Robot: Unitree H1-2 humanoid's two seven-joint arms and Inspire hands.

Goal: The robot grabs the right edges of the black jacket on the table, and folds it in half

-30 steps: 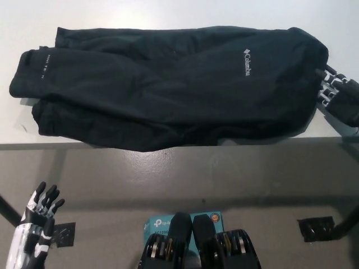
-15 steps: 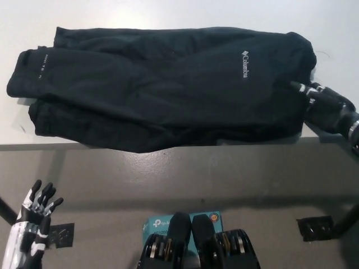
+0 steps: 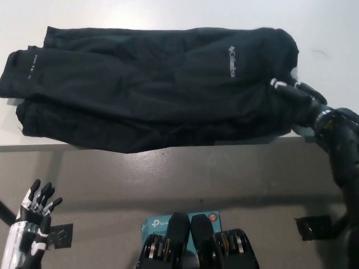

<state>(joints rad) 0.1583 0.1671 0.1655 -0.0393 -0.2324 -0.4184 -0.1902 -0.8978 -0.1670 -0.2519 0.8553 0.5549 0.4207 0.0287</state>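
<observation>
Since my right hand (image 3: 297, 98) is only at the jacket (image 3: 151, 89) edge, can't tell if fingers grip yet, pinch both layers b4 lifting; left hand (image 3: 33, 218) idle, fingers spread.

A teal box (image 3: 179, 219) on the grey floor (image 3: 168, 174) — black brackets (image 3: 314, 227) nearby.

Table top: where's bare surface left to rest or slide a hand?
Free: the strip of white table behind the black jacket, and the far right corner beyond the right hand. A thin sliver shows at the front left edge. Crowded: the jacket covers the middle and overhangs the front edge. The left hand hangs low, off the table.
</observation>
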